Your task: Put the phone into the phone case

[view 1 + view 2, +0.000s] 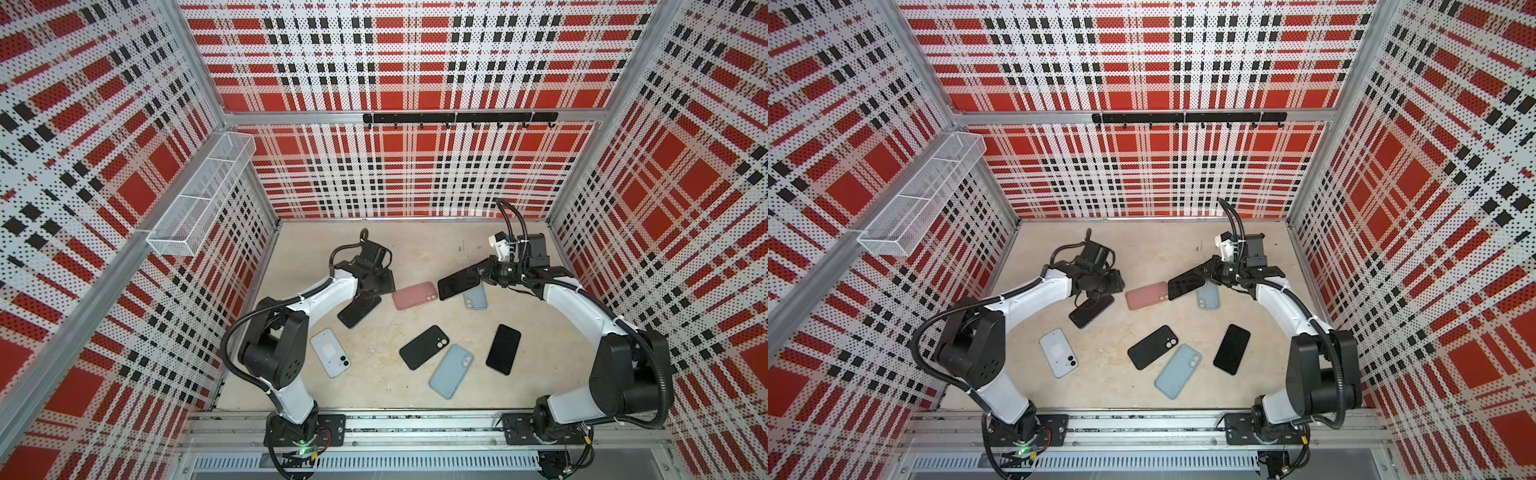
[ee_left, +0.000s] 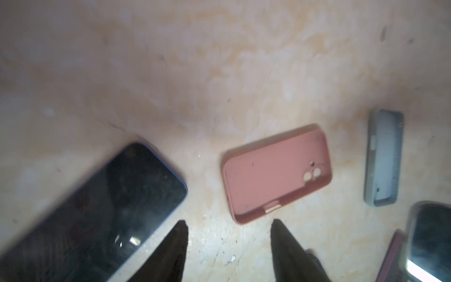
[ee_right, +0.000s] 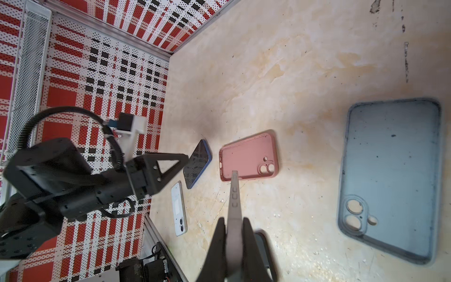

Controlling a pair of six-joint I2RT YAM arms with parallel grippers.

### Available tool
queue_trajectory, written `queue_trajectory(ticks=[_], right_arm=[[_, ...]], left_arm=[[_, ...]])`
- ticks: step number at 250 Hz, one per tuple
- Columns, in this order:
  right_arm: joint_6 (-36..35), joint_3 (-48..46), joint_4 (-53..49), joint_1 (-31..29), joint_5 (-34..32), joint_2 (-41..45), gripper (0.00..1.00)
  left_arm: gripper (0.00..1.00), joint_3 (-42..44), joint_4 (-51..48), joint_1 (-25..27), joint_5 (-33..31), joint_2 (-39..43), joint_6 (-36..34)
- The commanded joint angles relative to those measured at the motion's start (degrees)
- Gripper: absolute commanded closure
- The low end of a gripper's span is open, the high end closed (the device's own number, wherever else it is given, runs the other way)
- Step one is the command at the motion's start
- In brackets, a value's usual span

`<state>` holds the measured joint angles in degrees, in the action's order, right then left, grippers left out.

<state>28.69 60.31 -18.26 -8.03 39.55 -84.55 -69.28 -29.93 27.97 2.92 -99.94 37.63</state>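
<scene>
My right gripper [image 3: 233,219] is shut on a phone [image 3: 234,195], which shows edge-on with a grey side. In both top views this phone [image 1: 457,283] [image 1: 1185,284] hangs tilted, dark screen up, over a light blue phone case [image 1: 476,298] and just right of a pink phone case [image 1: 414,296] [image 3: 249,158]. Both cases lie open side up. My left gripper [image 2: 229,222] is open with bare floor between its fingers. It hovers between a blue-edged dark phone [image 2: 97,207] [image 1: 359,308] and the pink case [image 2: 278,173].
Nearer the front lie a white phone [image 1: 331,352] back up, a black case [image 1: 424,347], a second light blue case [image 1: 451,371] and a black phone [image 1: 503,349]. Plaid walls close in the floor. A wire basket [image 1: 199,195] hangs on the left wall.
</scene>
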Motion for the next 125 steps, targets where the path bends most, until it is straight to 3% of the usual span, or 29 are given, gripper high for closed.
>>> queue_trajectory(ticks=[1, 62, 125], right_arm=[[-0.36, 0.28, 6.48, -0.49, 1.01, 0.49, 1.00], [0.31, -0.92, 8.20, -0.49, 1.59, 1.21, 1.00], [1.40, -0.36, 9.22, -0.49, 2.55, -0.17, 1.00]], left_arm=[[0.49, -2.64, -2.50, 2.19, -1.87, -3.73, 9.05], [0.58, -4.59, -3.20, 3.53, -4.86, -10.93, 11.95], [0.81, -8.47, -3.40, 4.60, -6.43, -16.53, 8.71]])
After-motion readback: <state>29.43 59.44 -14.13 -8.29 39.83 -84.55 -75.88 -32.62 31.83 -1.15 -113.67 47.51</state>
